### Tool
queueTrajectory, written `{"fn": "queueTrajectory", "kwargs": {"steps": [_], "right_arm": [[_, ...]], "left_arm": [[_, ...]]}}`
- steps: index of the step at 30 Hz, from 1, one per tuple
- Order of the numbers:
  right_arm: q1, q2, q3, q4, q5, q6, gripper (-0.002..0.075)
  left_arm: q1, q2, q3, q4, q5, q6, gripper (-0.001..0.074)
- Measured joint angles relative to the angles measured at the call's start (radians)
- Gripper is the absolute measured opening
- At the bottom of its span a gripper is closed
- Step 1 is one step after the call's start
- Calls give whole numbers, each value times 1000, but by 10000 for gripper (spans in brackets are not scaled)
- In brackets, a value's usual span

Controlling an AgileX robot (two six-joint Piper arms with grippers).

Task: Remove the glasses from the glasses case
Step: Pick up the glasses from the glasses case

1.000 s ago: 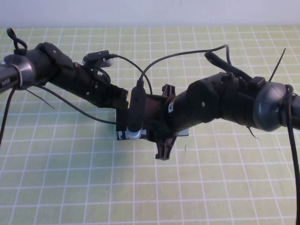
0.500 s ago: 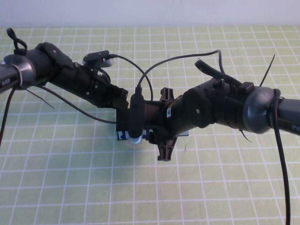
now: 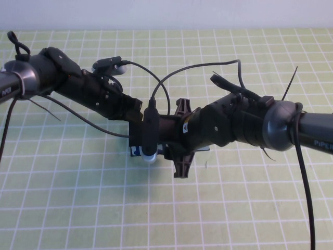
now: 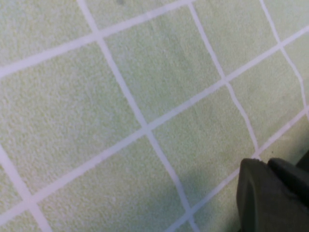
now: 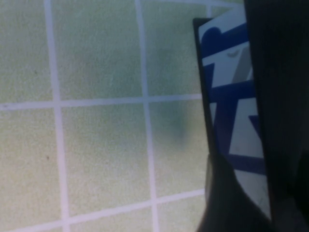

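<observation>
The glasses case (image 3: pixel 135 151) lies at the table's middle under both arms; only a blue and white strip of its near side and part of its black top at the left end show in the high view. Its blue and white printed side (image 5: pixel 231 111) with a black edge fills part of the right wrist view. The glasses are hidden. My right gripper (image 3: pixel 165 136) is over the case, spread open, with one dark finger (image 5: pixel 226 205) beside the printed side. My left gripper (image 3: pixel 134 117) reaches in from the left at the case's far left end, low over the mat (image 4: pixel 273 200).
A green mat with a white grid (image 3: pixel 234 208) covers the table. Black cables (image 3: pixel 171 75) arch over the middle between the two arms. A pale wall runs along the far edge.
My right arm has slid to the left, its forearm and elbow closer to the middle. The left arm and the case have not moved.
</observation>
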Motion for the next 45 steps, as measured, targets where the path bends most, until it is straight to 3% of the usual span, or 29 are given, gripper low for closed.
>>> {"fn": "queueTrajectory", "kwargs": {"steps": [8,18,30,39,42,45], "right_arm": [[0,4,0,-17,-7,0,253],[0,4,-2,-57,-25,0,29],[2,-54,-2,-80,-20,94,-5],[2,-79,-2,-80,-20,102,-13],[2,-93,-2,-80,-20,102,-15],[2,-104,-2,-80,-22,102,-16]], "left_arm": [[0,0,0,0,0,0,-2],[0,0,0,0,7,0,-2],[2,-16,0,0,8,0,-2],[75,-216,0,-9,37,75,-2],[107,-287,38,-123,86,194,-2],[133,-347,154,-350,113,394,-2]]}}
